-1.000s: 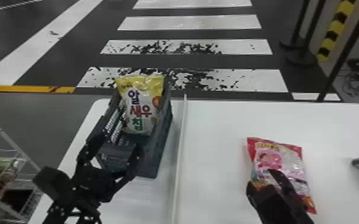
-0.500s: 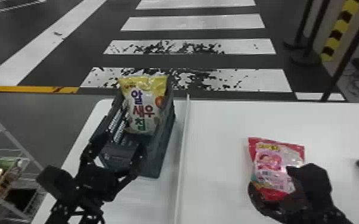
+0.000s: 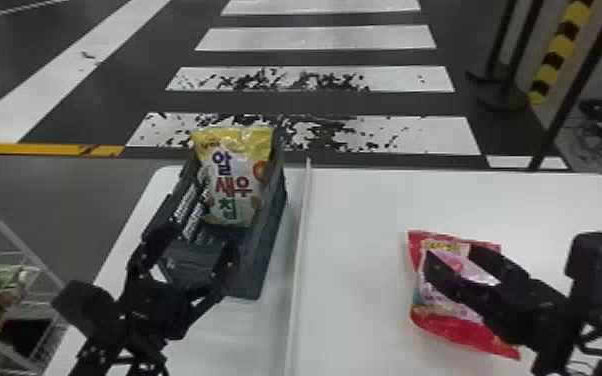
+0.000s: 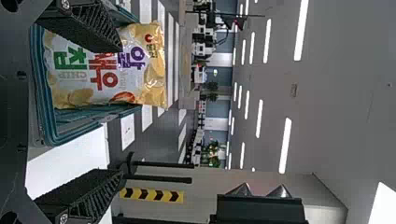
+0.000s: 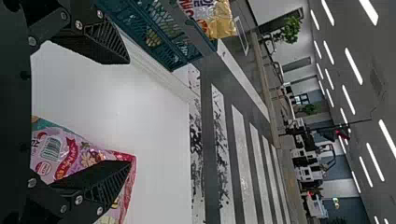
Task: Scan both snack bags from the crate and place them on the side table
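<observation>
A white table (image 3: 355, 240) bears the crate (image 3: 265, 245). Nearest, at the crate's near end, the left gripper (image 3: 193, 242) stands wide open, gripping nothing. Right of the crate, the right gripper (image 3: 450, 253) has swung round above the red snack bag (image 3: 440, 312), fingers now pointing crateward, well parted and empty; contact cannot be told. Finding: that bag appears released; scanning unconfirmed. Toward the crate's far end, inside, the yellow snack bag (image 3: 235, 180) leans, still outstanding. Beyond the crate: striped floor (image 3: 315, 37).
</observation>
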`<move>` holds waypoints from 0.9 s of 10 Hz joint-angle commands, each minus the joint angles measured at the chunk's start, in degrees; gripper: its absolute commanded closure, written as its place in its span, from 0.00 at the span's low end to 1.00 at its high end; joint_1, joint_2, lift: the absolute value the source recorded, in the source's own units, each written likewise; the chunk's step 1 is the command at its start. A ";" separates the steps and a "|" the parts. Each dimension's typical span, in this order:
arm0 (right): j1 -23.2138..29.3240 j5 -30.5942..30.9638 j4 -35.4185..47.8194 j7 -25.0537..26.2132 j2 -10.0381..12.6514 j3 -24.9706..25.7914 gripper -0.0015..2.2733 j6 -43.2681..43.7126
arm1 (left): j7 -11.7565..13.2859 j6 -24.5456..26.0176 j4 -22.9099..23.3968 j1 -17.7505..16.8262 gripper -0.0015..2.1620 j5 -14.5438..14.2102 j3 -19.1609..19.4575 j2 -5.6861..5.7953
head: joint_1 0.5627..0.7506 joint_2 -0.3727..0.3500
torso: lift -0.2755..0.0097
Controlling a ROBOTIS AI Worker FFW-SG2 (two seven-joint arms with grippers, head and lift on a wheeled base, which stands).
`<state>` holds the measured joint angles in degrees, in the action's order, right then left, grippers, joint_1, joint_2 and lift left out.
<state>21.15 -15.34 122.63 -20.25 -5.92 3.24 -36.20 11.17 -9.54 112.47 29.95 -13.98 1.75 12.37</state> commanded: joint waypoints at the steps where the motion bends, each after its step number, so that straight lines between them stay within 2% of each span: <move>1: -0.94 -0.66 -2.13 -0.50 0.38 0.37 0.28 1.08 | 0.00 0.01 -0.32 -0.15 0.03 0.00 0.00 -0.06 | 0.70 0.64 | 0.63; 3: -2.26 -0.66 -4.77 -1.11 1.00 0.10 0.94 2.31 | 0.00 0.01 -0.59 -0.15 0.03 0.09 0.00 -0.15 | 0.70 0.64 | 0.63; 4: -3.14 0.13 -6.17 -1.38 1.08 -0.34 0.99 2.48 | 0.00 0.01 -0.76 -0.15 0.03 0.09 0.00 -0.15 | 0.70 0.64 | 0.63; 6: -7.00 1.72 -13.20 -4.72 1.00 -0.86 0.99 4.24 | 0.00 0.01 -0.76 -0.15 0.03 0.09 0.00 -0.24 | 0.70 0.65 | 0.63; 9: -12.36 4.53 -20.85 -6.38 0.91 -2.18 0.99 3.89 | 0.00 0.01 -0.85 -0.15 0.03 0.09 0.09 -0.24 | 0.70 0.66 | 0.63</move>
<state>9.82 -11.34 103.04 -26.62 -4.98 1.30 -32.26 11.16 -9.49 111.66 29.79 -13.88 1.84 12.13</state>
